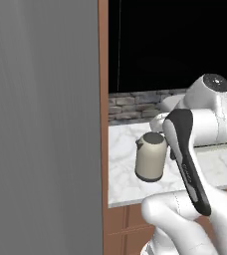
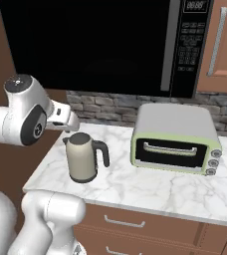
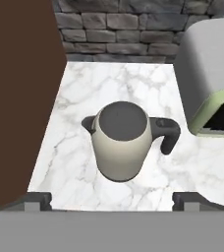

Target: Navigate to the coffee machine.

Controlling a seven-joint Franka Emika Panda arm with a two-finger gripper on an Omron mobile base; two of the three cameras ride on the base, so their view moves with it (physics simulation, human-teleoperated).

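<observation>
Beige kettle (image 3: 121,140) stands near left edge of marble counter (image 2: 150,191), beside brown side panel (image 3: 18,98); toaster oven (image 2: 175,139) right of it, open marble between; gripper (image 3: 111,199) above kettle, 2 fingertips (image 3: 35,201) spread wide, holding nothing; coffee machine unseen.

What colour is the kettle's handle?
The handle is dark grey, almost black; the right base view shows it best.
</observation>
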